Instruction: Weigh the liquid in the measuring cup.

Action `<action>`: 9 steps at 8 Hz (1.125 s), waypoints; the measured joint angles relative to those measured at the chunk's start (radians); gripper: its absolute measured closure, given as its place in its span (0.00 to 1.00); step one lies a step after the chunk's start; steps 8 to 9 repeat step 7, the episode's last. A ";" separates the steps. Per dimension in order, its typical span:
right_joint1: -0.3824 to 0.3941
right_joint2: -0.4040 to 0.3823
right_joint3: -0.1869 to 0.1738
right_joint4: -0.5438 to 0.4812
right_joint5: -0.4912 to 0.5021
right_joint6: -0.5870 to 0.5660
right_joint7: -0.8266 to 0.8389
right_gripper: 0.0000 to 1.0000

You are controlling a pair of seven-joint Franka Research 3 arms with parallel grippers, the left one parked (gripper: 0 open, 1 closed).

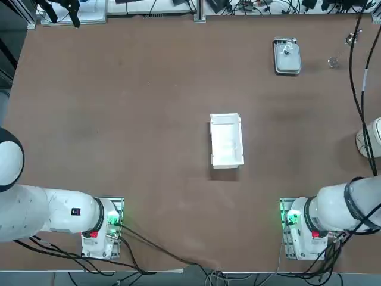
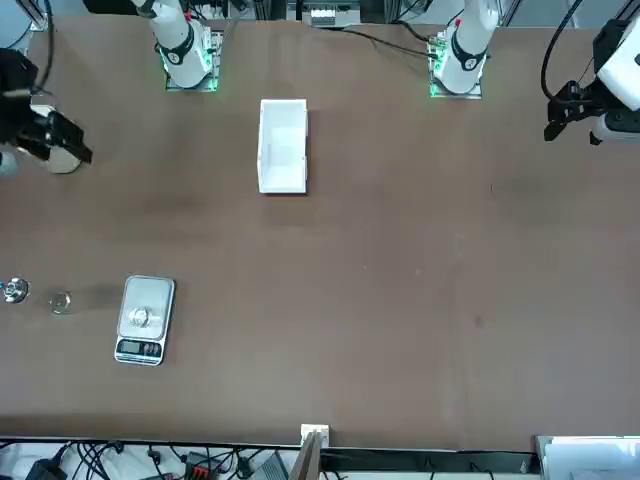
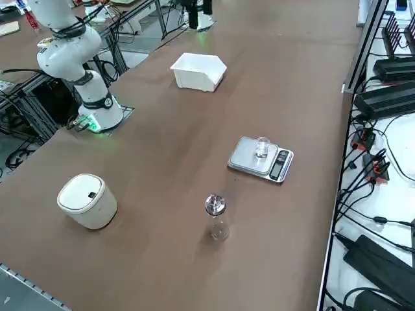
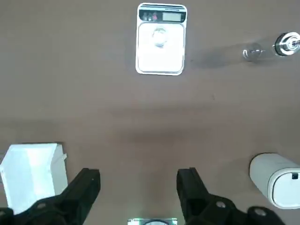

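1. Front view, far left: right gripper (image 2: pixel 62 147) is seen raised above the table's (image 2: pixel 400 280) left edge, well apart from the scale (image 2: pixel 145 318); nothing is held
2. Wrist view: the black fingers (image 4: pixel 86 185) are spread with a wide gap between them, only bare table in that gap
3. Next along the near-left edge of the front view: a small metal-topped clear glass item (image 2: pixel 60 301) is placed upright, just left of the scale
4. Measuring cup (image 2: pixel 141 318) is seated upright on the grey scale's platform, roughly central; the side view shows it as a small clear cup (image 3: pixel 262 148) beside the display end
5. White tray (image 2: pixel 283 144) is set mid-table toward the arm bases, well apart from the scale
6. White cylindrical container (image 3: pixel 87 200) is seen in the side view near the right arm's base (image 3: pixel 98 115)
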 joint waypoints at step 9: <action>0.112 -0.238 -0.184 -0.235 0.034 0.023 -0.090 0.00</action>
